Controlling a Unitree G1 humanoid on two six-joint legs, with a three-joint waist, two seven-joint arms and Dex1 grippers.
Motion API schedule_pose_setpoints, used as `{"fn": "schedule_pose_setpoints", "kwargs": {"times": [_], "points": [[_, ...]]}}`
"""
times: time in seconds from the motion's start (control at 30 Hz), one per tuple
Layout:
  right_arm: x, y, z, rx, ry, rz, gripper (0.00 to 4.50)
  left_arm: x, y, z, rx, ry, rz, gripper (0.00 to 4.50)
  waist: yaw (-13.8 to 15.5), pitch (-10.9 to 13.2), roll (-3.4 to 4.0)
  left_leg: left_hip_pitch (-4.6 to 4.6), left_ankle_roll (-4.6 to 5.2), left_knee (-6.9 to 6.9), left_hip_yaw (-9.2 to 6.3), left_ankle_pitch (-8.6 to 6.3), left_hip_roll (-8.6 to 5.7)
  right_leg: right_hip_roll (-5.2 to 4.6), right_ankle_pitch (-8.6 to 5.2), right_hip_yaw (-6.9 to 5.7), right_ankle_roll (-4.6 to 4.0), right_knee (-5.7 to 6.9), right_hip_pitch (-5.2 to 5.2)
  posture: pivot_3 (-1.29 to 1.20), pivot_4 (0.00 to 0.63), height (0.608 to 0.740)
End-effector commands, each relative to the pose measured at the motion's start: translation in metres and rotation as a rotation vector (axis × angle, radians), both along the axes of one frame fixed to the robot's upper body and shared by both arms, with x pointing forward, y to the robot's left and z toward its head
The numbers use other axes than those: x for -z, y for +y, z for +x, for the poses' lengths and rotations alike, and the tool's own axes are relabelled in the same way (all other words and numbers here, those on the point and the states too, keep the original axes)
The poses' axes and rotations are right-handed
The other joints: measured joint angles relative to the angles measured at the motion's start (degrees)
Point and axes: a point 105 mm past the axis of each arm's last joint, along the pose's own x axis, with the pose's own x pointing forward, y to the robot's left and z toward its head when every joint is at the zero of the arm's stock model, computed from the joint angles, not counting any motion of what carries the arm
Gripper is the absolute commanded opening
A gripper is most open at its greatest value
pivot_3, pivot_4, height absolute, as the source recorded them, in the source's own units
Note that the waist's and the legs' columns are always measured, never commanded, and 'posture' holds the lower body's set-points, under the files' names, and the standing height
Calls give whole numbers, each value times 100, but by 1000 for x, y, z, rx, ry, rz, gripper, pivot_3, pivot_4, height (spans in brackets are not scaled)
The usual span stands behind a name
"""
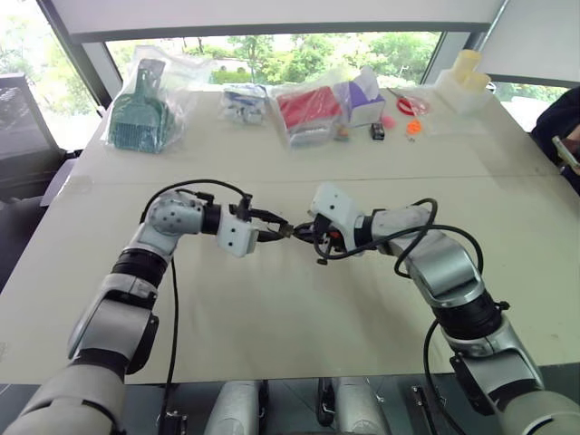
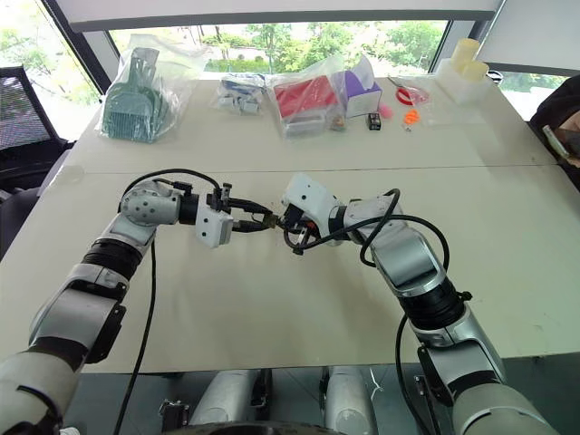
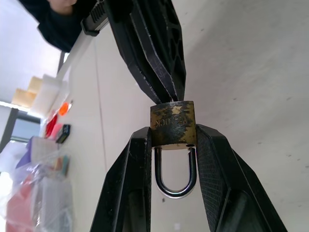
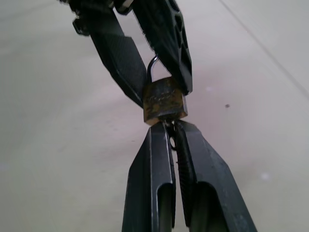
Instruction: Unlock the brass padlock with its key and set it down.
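The brass padlock [image 3: 173, 124] is held above the table's middle, gripped by the left claw [image 3: 175, 145]; the key [image 4: 170, 129], pinched in the closed right claw [image 4: 173, 140], is seated. Turning appears done; the shackle has sprung free.

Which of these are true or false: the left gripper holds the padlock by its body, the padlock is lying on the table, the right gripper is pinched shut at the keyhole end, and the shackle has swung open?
1. The left gripper holds the brass padlock by its body. True.
2. The padlock lies on the table. False: it is held in the air between both grippers.
3. The right gripper is pinched shut on the key at the padlock's keyhole end. True.
4. The shackle has swung open. False: it has popped up, but not swung aside.
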Motion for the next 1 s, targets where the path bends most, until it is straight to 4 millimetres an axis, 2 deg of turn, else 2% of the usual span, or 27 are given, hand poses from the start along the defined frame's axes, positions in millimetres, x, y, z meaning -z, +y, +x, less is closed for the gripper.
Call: {"fn": "schedule_pose_setpoints", "kwargs": {"times": [0.03, 0.1, 0.17, 0.23, 0.27, 0.5, 0.73, 1.0], "points": [[-12, 13, 2, -130, -341, -104, 48, -29, -8, 10, -53, 121, -179, 754, 4, 0, 0, 0, 0, 0, 0, 0, 0, 0, 0, 0, 0, 0, 0, 0, 150, 740], [-7, 5, 11, -166, -566, -251, 48, -31, -7, 11, -89, 329, -271, 754, 0, 0, 0, 0, 0, 0, 0, 0, -2, 0, -1, 0, 2, -1, 1, 0, 150, 740], [-4, 1, 14, -198, -671, -300, 48, -33, -6, 11, -111, 474, -314, 754, -24, 1, -2, 0, 0, 0, 2, 0, -3, -2, -3, 1, 5, -3, 1, 0, 150, 740], [-6, -4, 16, -210, -795, -335, 600, -31, -2, 4, -120, 654, -316, 754, -51, 2, -3, -1, -1, -1, 2, 0, -2, -1, -4, 2, 7, -1, 0, 0, 150, 740], [-6, -7, 17, -213, -834, -349, 918, -30, -1, 1, -122, 721, -313, 754, -61, 2, -3, -1, -1, -1, 2, 1, -1, 0, -4, 2, 6, 0, -1, 0, 150, 740], [-11, -16, 15, -221, -962, -351, 4478, -28, 5, -9, -140, 829, -283, 754, -123, 2, -3, 2, -4, -2, -1, 2, 0, 0, -4, 3, 5, 1, 1, 0, 150, 740], [-28, -9, 11, -236, -1096, -303, 4478, -20, 8, -6, -172, 830, -250, 754, -112, 2, -3, 2, -4, -2, 0, 3, 0, 0, -4, 6, 4, 0, 1, 0, 150, 740], [-24, 5, 1, -320, -1123, -280, 4478, -18, 8, -3, -183, 819, -243, 754, -116, 2, -3, 2, -4, -2, 1, 3, -1, 0, -4, 6, 4, 0, 1, 0, 150, 740]]}}
